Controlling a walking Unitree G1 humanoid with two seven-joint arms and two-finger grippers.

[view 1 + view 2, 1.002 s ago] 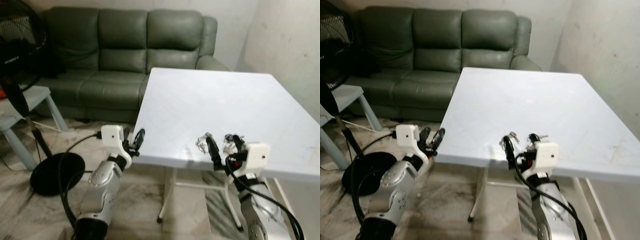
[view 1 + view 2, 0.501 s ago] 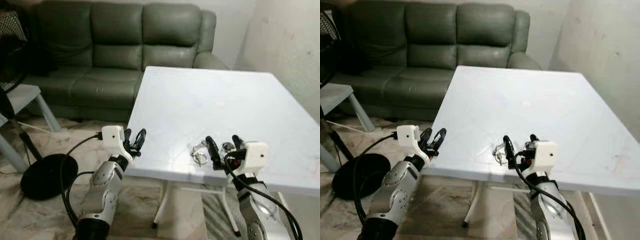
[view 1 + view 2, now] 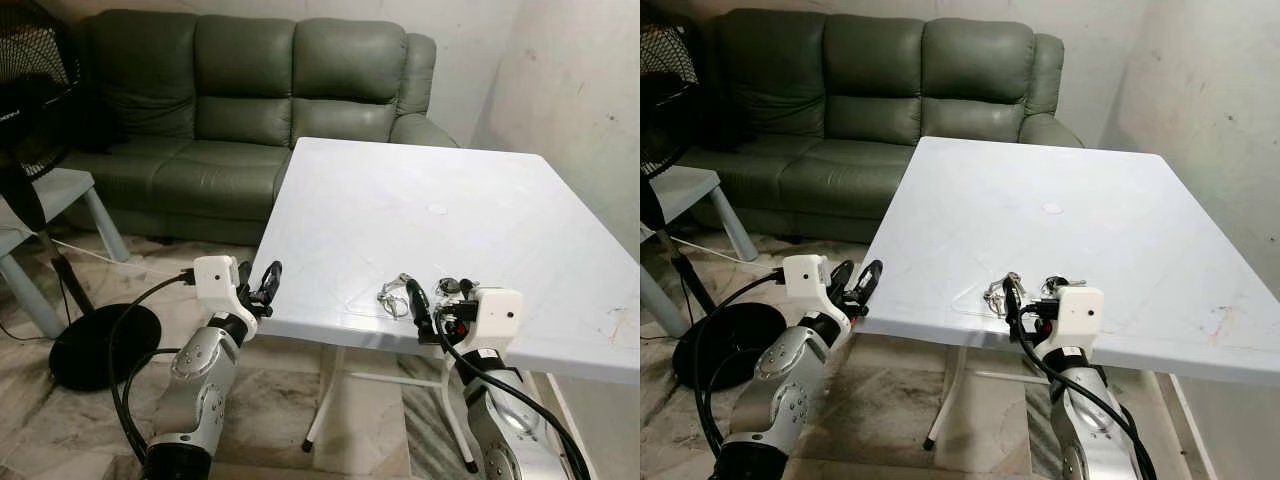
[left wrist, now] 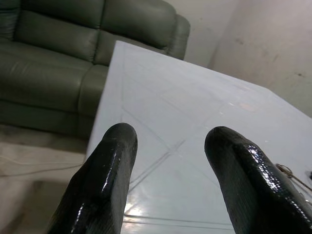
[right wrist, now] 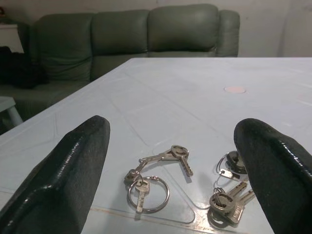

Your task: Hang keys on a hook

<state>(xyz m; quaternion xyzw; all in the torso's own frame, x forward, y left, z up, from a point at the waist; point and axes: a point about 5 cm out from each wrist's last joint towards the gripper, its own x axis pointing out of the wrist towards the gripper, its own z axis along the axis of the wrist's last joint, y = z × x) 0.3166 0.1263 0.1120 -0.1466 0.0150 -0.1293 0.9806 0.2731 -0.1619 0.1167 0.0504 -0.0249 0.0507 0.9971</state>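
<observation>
A: Since a second ago our view has barely moved, and our right gripper [image 5: 170,170] now frames the keys [image 5: 151,187], fingers spread wide for scooping them up.

B: They lie on the table [image 3: 400,210] at twelve o'clock; our left gripper [image 4: 170,180] waits open too.

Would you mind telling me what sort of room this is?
Probably a home living room: a green leather sofa, a standing fan and a white table holding keys.
</observation>
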